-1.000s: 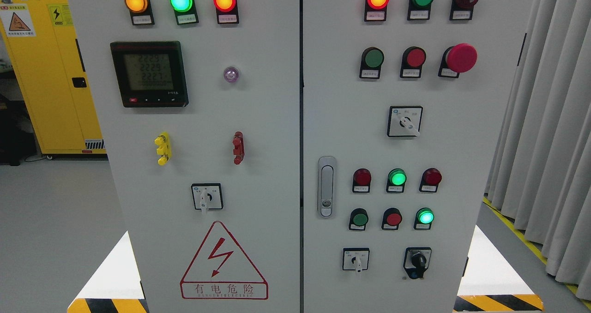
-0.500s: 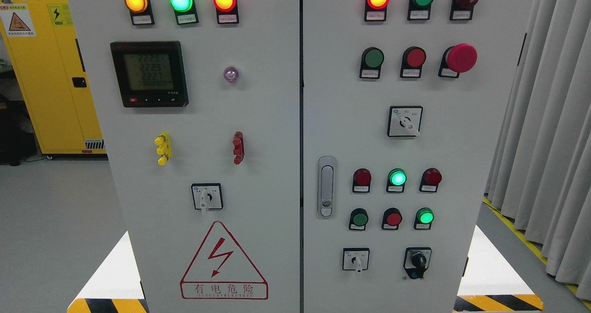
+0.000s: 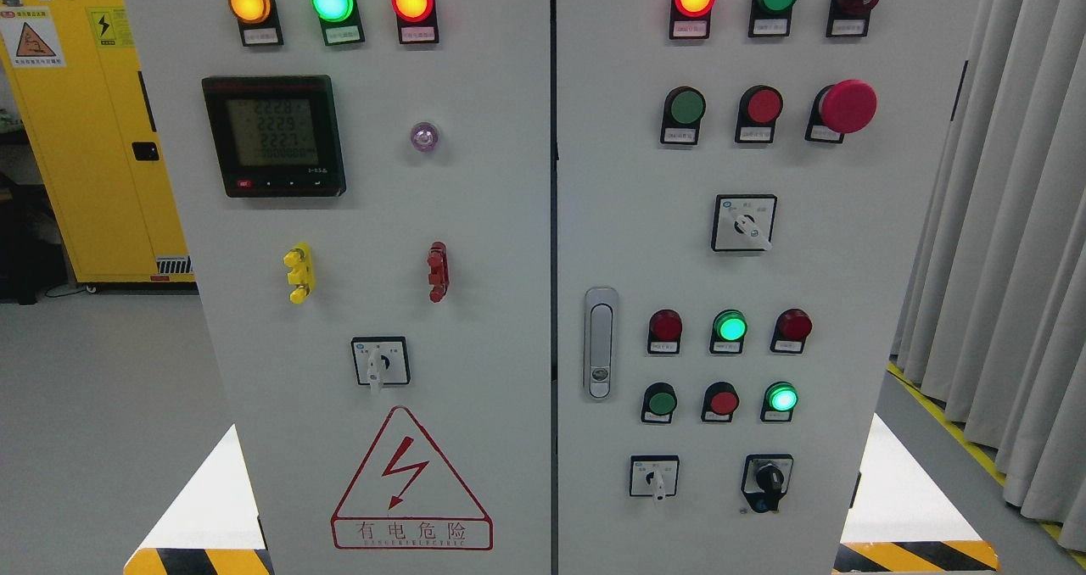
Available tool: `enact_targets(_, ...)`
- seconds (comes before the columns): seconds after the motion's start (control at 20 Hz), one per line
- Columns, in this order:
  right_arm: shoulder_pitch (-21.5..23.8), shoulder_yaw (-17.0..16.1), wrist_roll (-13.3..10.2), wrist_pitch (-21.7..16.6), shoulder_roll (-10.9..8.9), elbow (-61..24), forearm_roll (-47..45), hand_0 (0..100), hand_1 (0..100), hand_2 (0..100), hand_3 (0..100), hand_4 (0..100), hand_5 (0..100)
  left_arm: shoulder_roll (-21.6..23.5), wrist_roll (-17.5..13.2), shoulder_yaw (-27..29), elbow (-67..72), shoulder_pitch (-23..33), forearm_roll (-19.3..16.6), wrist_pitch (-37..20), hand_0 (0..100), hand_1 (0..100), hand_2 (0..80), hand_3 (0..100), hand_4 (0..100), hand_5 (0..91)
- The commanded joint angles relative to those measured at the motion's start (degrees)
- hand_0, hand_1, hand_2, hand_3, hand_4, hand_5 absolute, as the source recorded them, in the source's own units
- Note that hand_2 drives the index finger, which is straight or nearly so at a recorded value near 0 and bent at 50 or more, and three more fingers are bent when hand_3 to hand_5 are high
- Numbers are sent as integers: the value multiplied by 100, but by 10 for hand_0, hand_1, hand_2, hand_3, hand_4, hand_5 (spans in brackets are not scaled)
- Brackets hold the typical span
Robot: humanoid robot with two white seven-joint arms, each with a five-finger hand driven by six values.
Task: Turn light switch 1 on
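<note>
A grey electrical cabinet (image 3: 475, 219) with two doors fills the head view. Its right door carries a row of push buttons: a dark green button (image 3: 658, 402), a red button (image 3: 722, 402) and a lit green button (image 3: 780, 399). Above them sit a dark red lamp (image 3: 665, 326), a lit green lamp (image 3: 729, 326) and another dark red lamp (image 3: 793, 325). A white rotary switch (image 3: 654, 477) and a black knob switch (image 3: 767, 478) are below. I cannot tell which control is light switch 1. Neither of my hands is in view.
The left door has a digital meter (image 3: 274, 135), yellow (image 3: 299, 272) and red (image 3: 437, 270) handles, a rotary switch (image 3: 380, 361) and a warning triangle (image 3: 411, 482). A door latch (image 3: 600, 343) sits by the seam. A yellow cabinet (image 3: 85, 134) stands at left, curtains (image 3: 1010, 261) at right.
The lit green button in the lower right row looked dimmer half a second ago and is bright again now. Nothing else has moved.
</note>
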Motion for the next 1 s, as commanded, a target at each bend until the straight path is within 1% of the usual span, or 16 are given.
enact_targets(0.0,0,0,-7,3,0,0,0,0,500,40,0,0,0,-10,200,-18,-3323,627,-12,8,248,475,373,636,732,602)
enact_targets(0.1,0,0,-7,3,0,0,0,0,500,40,0,0,0,68,454,-62,-3808,725,-12,-9,175,507,408,657,739,621)
enact_targets(0.15,0,0,-7,3,0,0,0,0,500,40,0,0,0,77,560,-62,-3975,734,-20,-9,167,513,413,661,743,628)
enact_targets(0.25,0,0,-7,3,0,0,0,0,500,40,0,0,0,77,552,-10,-4362,734,-12,-9,138,552,479,705,748,661)
enact_targets(0.3,0,0,-7,3,0,0,0,0,500,40,0,0,0,77,535,-10,-4581,726,-20,-9,137,553,482,706,747,661)
enact_targets(0.4,0,0,-7,3,0,0,0,0,500,40,0,0,0,77,509,-10,-4994,699,-38,8,136,569,514,725,731,647)
enact_targets(0.65,0,0,-7,3,0,0,0,0,500,40,0,0,0,77,517,-106,-6032,655,-73,70,130,575,542,740,742,647)
enact_targets(0.75,0,0,-7,3,0,0,0,0,500,40,0,0,0,200,535,-237,-6340,655,-73,79,126,576,547,741,745,650)
enact_targets(0.85,0,0,-7,3,0,0,0,0,500,40,0,0,0,306,605,-370,-6691,664,-73,79,122,578,532,742,747,650)
enact_targets(0.95,0,0,-7,3,0,0,0,0,500,40,0,0,0,289,719,-405,-6947,664,-73,79,121,579,527,742,748,648)
